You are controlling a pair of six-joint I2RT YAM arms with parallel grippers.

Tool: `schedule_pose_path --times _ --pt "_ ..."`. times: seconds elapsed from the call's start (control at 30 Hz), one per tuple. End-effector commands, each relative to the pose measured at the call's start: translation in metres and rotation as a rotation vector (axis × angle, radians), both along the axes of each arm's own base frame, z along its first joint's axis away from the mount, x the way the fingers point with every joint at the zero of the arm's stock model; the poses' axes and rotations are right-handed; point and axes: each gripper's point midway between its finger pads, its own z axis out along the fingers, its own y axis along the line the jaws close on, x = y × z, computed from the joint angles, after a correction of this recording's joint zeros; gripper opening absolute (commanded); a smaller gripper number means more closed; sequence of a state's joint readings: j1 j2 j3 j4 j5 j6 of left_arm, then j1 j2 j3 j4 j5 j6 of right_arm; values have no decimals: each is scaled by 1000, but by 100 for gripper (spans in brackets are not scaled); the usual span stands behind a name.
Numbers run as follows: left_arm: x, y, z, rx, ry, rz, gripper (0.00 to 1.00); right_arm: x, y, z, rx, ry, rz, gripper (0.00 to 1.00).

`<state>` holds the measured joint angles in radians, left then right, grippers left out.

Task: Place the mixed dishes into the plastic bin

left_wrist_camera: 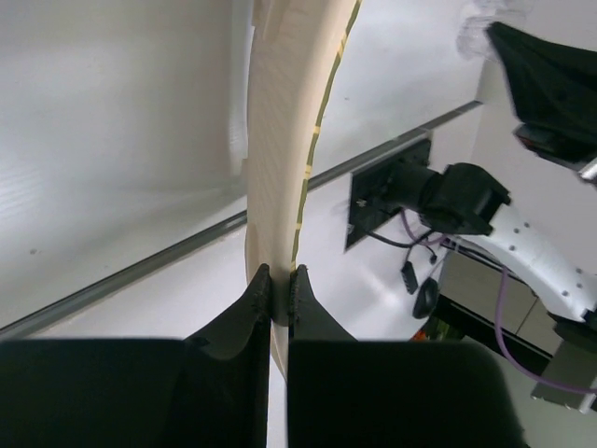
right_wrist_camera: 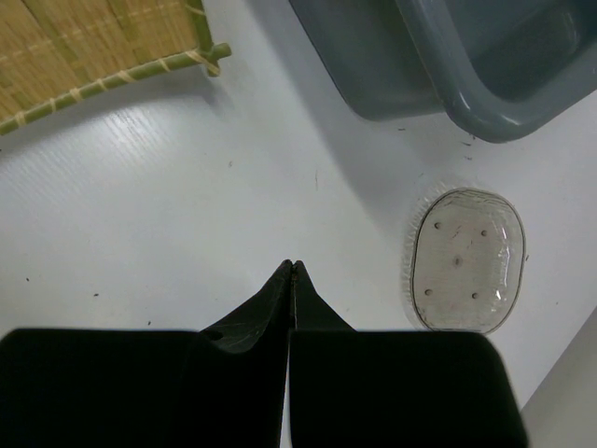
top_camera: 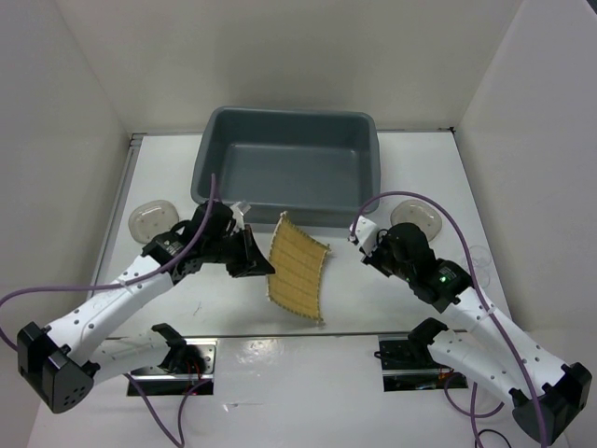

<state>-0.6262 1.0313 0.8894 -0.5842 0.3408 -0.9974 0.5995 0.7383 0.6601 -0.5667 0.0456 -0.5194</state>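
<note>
The dark grey plastic bin (top_camera: pixel 289 173) stands at the back centre and looks empty. My left gripper (top_camera: pixel 264 266) is shut on the left edge of the tan woven mat (top_camera: pixel 300 269). It holds the mat tilted up in front of the bin. The left wrist view shows the mat edge-on (left_wrist_camera: pixel 284 140) between my closed fingertips (left_wrist_camera: pixel 280 275). My right gripper (top_camera: pixel 358 233) is shut and empty, between the mat and a clear dish (top_camera: pixel 417 217). In the right wrist view the gripper (right_wrist_camera: pixel 292 266) is over bare table, with the mat corner (right_wrist_camera: pixel 84 47), bin corner (right_wrist_camera: pixel 448 56) and dish (right_wrist_camera: pixel 466 261) around it.
A second clear dish (top_camera: pixel 151 219) lies at the far left, beside my left arm. A faint clear shape, perhaps the small cup (top_camera: pixel 480 254), sits near the right wall. White walls close in the table on three sides.
</note>
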Motion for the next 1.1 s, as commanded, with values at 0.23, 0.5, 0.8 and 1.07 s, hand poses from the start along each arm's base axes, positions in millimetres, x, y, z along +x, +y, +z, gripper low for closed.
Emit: schedule_pose_path --times 0.23,0.5,0.8,1.07 --pt "23 -45 121 -275 -182 -152 4 13 -4 10 40 -72 -75 0" --pt "51 -49 178 -341 -246 -164 4 23 -20 29 72 -168 -202 0" --pt "108 -32 188 -367 -275 -77 4 32 -50 56 118 -292 -396 0" --pt "183 -11 198 -365 -304 -27 4 32 -55 64 140 -325 -430 0"
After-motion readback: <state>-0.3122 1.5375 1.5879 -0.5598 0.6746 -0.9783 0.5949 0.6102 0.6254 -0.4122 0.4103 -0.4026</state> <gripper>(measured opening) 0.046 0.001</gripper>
